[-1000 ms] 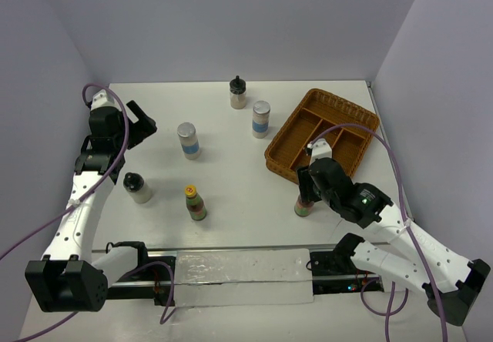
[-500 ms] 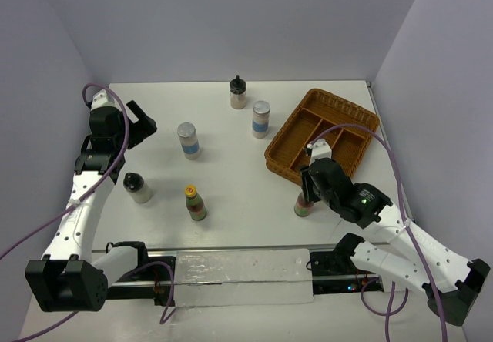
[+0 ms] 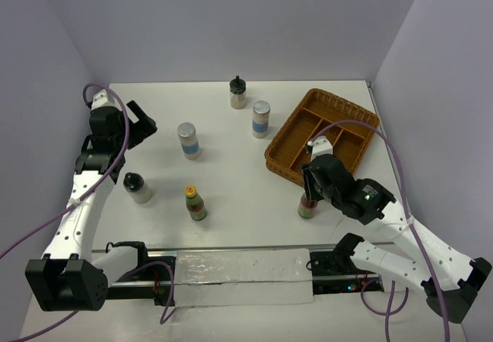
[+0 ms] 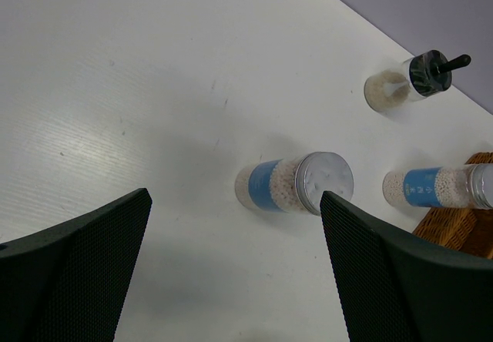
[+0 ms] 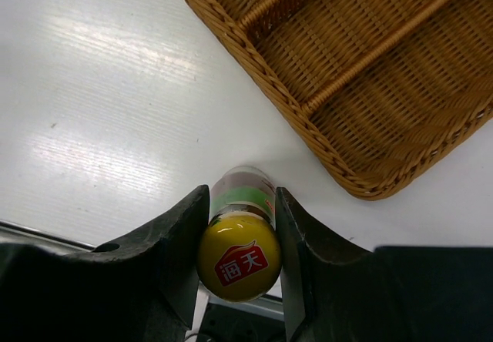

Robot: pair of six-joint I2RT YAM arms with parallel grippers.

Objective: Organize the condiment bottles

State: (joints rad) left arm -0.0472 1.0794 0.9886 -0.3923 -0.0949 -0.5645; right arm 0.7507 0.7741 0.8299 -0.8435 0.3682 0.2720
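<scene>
My right gripper (image 3: 310, 193) (image 5: 241, 192) is shut on a slim dark bottle with a yellow cap (image 5: 239, 258) (image 3: 307, 206), which stands upright just in front of the wicker basket's near corner. A second yellow-capped bottle (image 3: 195, 202) stands at centre left. Two silver-lidded, blue-banded bottles (image 3: 188, 140) (image 3: 261, 119) and two black-capped pale ones (image 3: 138, 188) (image 3: 238, 93) are spread over the table. My left gripper (image 3: 142, 122) (image 4: 233, 203) hangs open at the far left with nothing between its fingers. It looks at two silver-lidded bottles and a black-capped one.
The wicker basket (image 3: 286, 153) (image 5: 362, 65) with several compartments sits at the back right and holds nothing. Grey walls close in the back and both sides. A metal rail (image 3: 239, 269) runs along the near edge between the arm bases.
My right gripper has closed onto the yellow-capped bottle by the basket. The left arm and the other bottles have not moved.
</scene>
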